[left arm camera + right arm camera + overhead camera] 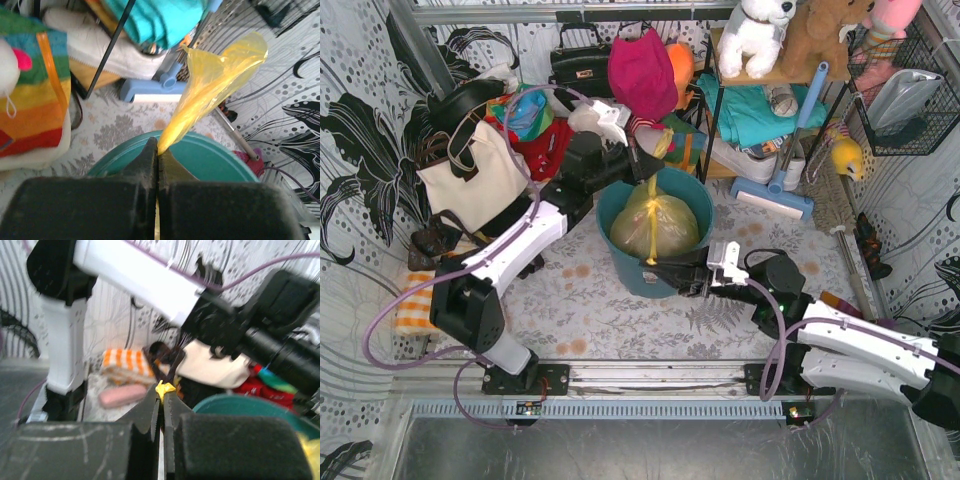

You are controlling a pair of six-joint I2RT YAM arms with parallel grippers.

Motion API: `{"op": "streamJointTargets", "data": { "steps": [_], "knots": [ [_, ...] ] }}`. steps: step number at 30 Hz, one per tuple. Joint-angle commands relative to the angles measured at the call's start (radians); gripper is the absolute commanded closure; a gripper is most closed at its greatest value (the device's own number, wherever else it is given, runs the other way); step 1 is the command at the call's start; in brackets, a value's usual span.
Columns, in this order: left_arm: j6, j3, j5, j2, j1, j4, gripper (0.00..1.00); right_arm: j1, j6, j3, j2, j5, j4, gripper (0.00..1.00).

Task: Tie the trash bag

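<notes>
1. We see the trash bag sitting inside the teal bucket at the middle of the table. Its lower part is hidden by the bucket wall.
2. The left gripper is closed, fingers pressed together on a thin strip of the bag's yellow plastic. The strip rises from the bag's gathered top at the bucket's far rim.
3. In the left wrist view that strip fans out into a loose flap past the fingertips. The body of the bag is hidden behind the black fingers.
4. The right gripper is also closed, pinching a small yellow tip of the bag at the bucket's near rim.
5. The right wrist view is blurred. We can make out the left arm crossing it and the cream tote behind, but little else clearly.
6. We cannot tell from above what is inside the bag.
</notes>
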Motion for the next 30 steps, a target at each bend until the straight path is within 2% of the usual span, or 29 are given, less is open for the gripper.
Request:
{"op": "streamJointTargets", "data": {
  "steps": [1, 7, 9, 15, 21, 26, 27, 30],
  "knots": [
    [0.091, 0.040, -0.036, -0.101, -0.045, 0.157, 1.00, 0.020, -0.096, 0.146, 0.045, 0.113, 0.057, 1.00],
    [0.128, 0.052, 0.028, -0.198, -0.123, 0.162, 1.00, 0.017, -0.285, 0.304, 0.187, 0.230, 0.090, 1.00],
    [0.126, 0.052, 0.042, -0.220, -0.136, 0.163, 1.00, 0.002, -0.333, 0.357, 0.226, 0.198, 0.098, 1.00],
    [0.109, 0.049, 0.043, -0.265, -0.143, 0.173, 1.00, -0.053, -0.326, 0.446, 0.289, 0.129, 0.152, 1.00],
    [0.128, 0.025, 0.021, -0.244, -0.144, 0.164, 1.00, -0.061, -0.314, 0.374, 0.275, 0.154, 0.174, 1.00],
    [0.139, -0.043, -0.139, -0.231, -0.146, 0.176, 0.97, -0.063, -0.280, 0.279, 0.265, 0.210, 0.253, 1.00],
    [0.140, -0.050, -0.158, -0.231, -0.146, 0.180, 0.96, -0.064, -0.269, 0.276, 0.264, 0.222, 0.256, 0.97],
    [0.151, -0.035, -0.173, -0.222, -0.145, 0.174, 0.89, -0.064, -0.257, 0.279, 0.259, 0.244, 0.265, 0.77]
  ]
}}
